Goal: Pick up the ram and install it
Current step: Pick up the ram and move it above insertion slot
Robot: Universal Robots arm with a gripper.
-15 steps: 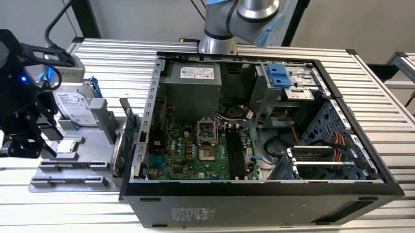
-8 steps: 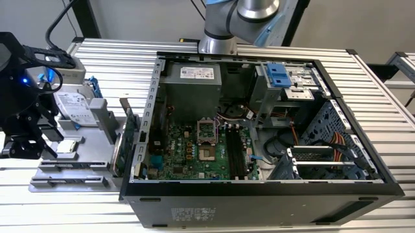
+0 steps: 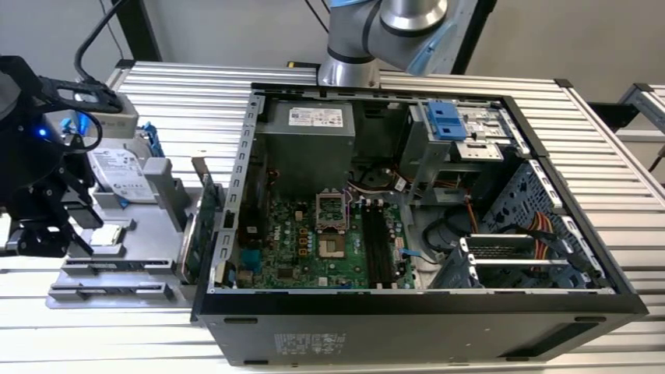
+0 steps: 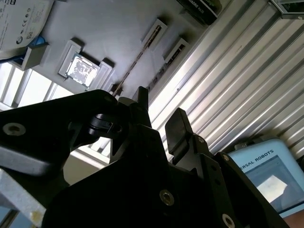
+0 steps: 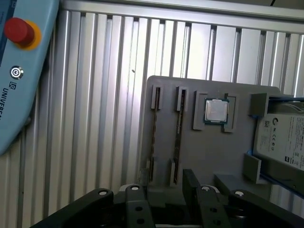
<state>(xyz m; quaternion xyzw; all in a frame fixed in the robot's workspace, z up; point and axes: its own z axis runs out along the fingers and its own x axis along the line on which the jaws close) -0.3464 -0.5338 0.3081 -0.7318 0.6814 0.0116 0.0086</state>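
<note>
Here the gripper (image 5: 164, 183), jaws apart and empty, hangs over the grey tray (image 5: 209, 152), where the ram (image 5: 178, 133) stands on edge in a slot, its long axis pointing toward the gripper.

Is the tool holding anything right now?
No: in the second wrist view the tool stands open, with nothing clamped in it.
</note>
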